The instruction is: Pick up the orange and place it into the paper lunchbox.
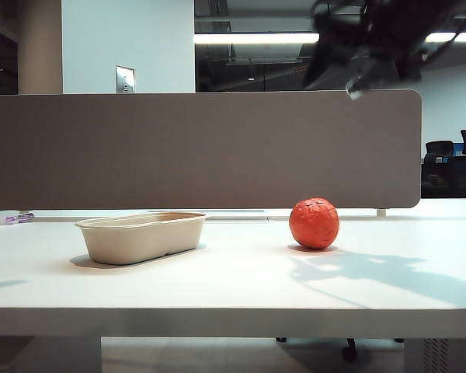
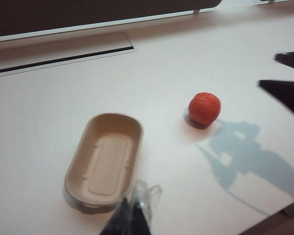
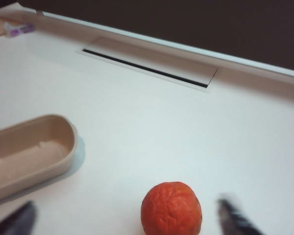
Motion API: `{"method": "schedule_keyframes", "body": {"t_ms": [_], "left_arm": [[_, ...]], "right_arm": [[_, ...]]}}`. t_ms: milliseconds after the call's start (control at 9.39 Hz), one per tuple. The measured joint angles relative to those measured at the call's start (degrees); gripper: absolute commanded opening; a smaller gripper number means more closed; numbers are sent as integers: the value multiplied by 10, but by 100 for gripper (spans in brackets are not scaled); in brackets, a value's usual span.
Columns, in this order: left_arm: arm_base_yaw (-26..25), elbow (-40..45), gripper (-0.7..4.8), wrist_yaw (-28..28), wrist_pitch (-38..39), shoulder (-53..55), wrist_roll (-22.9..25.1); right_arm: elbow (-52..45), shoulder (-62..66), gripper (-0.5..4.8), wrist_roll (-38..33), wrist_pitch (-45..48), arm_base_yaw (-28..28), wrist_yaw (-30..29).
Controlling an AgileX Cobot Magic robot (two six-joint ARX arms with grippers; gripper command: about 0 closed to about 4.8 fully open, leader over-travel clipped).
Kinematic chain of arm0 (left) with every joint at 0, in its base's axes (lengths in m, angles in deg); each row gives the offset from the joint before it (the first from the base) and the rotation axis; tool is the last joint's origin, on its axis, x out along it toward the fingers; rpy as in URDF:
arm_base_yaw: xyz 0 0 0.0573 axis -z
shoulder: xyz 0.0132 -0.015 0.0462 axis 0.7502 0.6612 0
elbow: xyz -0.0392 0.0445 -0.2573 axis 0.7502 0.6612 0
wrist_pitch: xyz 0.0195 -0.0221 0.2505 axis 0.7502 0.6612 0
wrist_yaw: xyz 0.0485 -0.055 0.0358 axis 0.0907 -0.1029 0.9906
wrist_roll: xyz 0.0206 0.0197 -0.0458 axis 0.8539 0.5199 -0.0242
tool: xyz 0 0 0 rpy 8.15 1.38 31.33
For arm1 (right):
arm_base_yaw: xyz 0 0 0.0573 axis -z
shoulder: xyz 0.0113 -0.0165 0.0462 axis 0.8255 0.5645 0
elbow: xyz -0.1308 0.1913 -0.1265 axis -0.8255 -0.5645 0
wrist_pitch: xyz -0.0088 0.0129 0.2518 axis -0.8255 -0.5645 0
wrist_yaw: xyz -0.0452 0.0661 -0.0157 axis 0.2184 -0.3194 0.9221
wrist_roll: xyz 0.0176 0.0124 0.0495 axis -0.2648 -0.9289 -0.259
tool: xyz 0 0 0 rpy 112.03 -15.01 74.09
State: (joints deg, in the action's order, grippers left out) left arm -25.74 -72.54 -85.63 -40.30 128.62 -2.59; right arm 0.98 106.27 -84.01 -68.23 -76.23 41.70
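Right pincer (image 3: 130,223) spread wide, fingertips blurred at opposite frame edges in its wrist view; arm a dark blur up high in exterior view. Left pincer (image 2: 130,220) pointing down, fingers close together; gap unclear.

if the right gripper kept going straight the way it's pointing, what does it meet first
Most likely the table top or the divider beyond the orange: the orange sits well below the line of the right gripper, though depth is unclear.
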Motion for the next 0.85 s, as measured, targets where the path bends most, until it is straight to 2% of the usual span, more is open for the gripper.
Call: {"method": "schedule_keyframes", "body": {"t_ms": [213,319,532,852], "left_arm": [[0,0,-5,-15,0,0,0],[0,0,-5,-17,0,0,0],[0,0,-5,-17,0,2,0],[0,0,-5,-17,0,2,0]], "right_arm": [[2,56,479,1,70,14,-17],[16,107,479,-2,110,27,-46],[51,225,479,-1,213,37,-59],[101,329,479,-2,254,37,-53]]}}
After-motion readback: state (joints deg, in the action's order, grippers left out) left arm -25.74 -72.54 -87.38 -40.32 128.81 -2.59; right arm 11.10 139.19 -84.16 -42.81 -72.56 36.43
